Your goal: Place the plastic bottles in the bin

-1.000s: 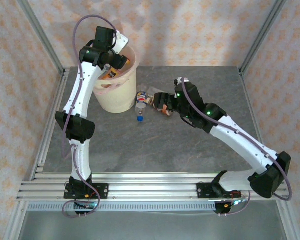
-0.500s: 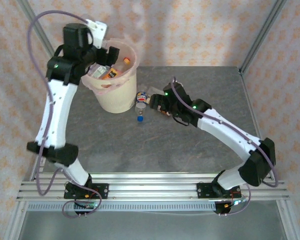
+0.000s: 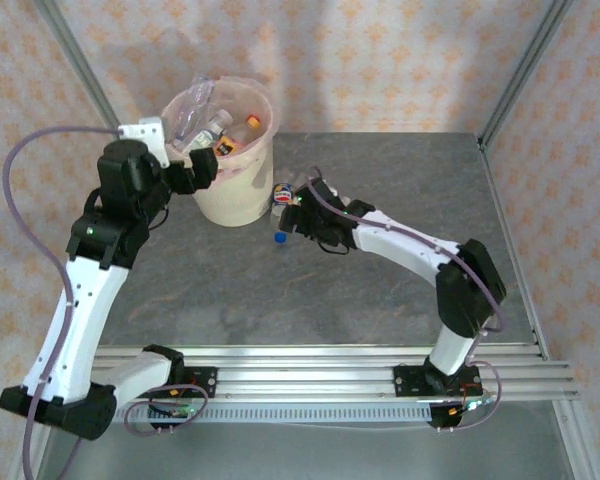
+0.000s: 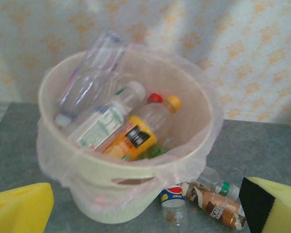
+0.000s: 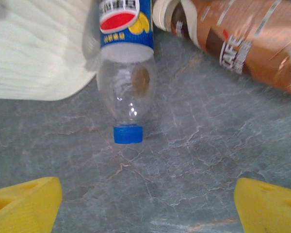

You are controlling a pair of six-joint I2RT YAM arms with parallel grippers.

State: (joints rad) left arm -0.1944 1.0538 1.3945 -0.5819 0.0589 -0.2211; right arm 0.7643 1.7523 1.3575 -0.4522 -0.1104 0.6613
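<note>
Both jaws stand wide apart with nothing between them: the left gripper [image 3: 202, 168] is just beside the bin's left wall, and the right gripper [image 5: 145, 204] is low over the table [image 3: 380, 290], facing a bottle. The cream bin [image 4: 87, 191], lined with a thin pink bag, stands near the table's far left corner and holds several clear bottles [image 4: 89, 77], among them an orange-labelled bottle [image 4: 131, 141]. Beside its base lie a brown bottle [image 5: 242, 43] lettered "CAFE" and a blue-capped bottle [image 5: 126, 73] with a red, white and blue label.

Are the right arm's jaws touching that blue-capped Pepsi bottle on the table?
Apart. In the right wrist view, bare table separates the right gripper, jaws open, from the blue-capped Pepsi bottle.
</note>
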